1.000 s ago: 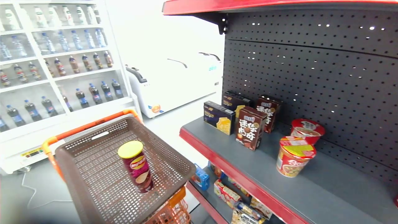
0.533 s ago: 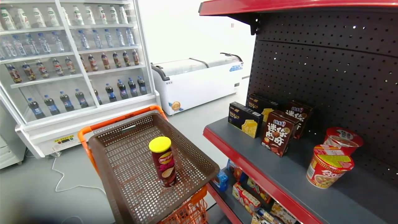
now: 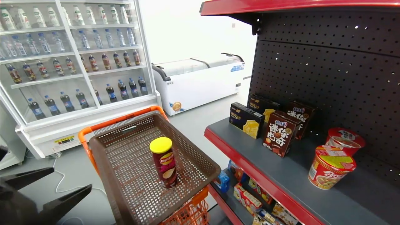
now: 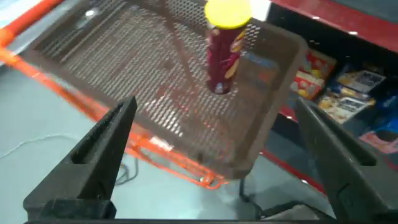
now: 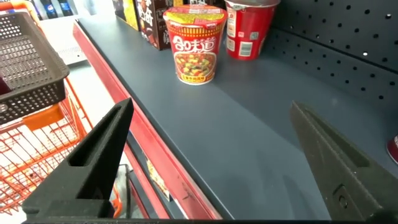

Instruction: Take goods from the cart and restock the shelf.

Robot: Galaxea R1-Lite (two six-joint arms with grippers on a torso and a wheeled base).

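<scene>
A maroon chip can point(image 3: 164, 165) with a yellow lid stands upright in the brown mesh basket point(image 3: 125, 131) of the orange cart. My left gripper point(image 3: 72, 178) is open, low and to the left of the cart, apart from the basket. From the left wrist the can point(image 4: 224, 56) stands beyond the open left gripper point(image 4: 214, 104). The grey shelf point(image 3: 250, 156) with a red front edge is to the right of the cart. My right gripper point(image 5: 211, 107) hangs open above the shelf deck point(image 5: 249, 149), near a noodle cup point(image 5: 194, 43).
Dark snack boxes point(image 3: 279, 134) and two red noodle cups point(image 3: 329, 167) stand on the shelf against the black pegboard point(image 3: 328, 78). Snack packs point(image 3: 247, 200) fill the lower shelf. A glass drinks cooler point(image 3: 72, 62) and a white chest freezer point(image 3: 200, 81) stand behind the cart.
The head camera swung a second ago, shifting the whole picture, then held still. My left gripper has come into the lower left of the head view. The can has not moved.
</scene>
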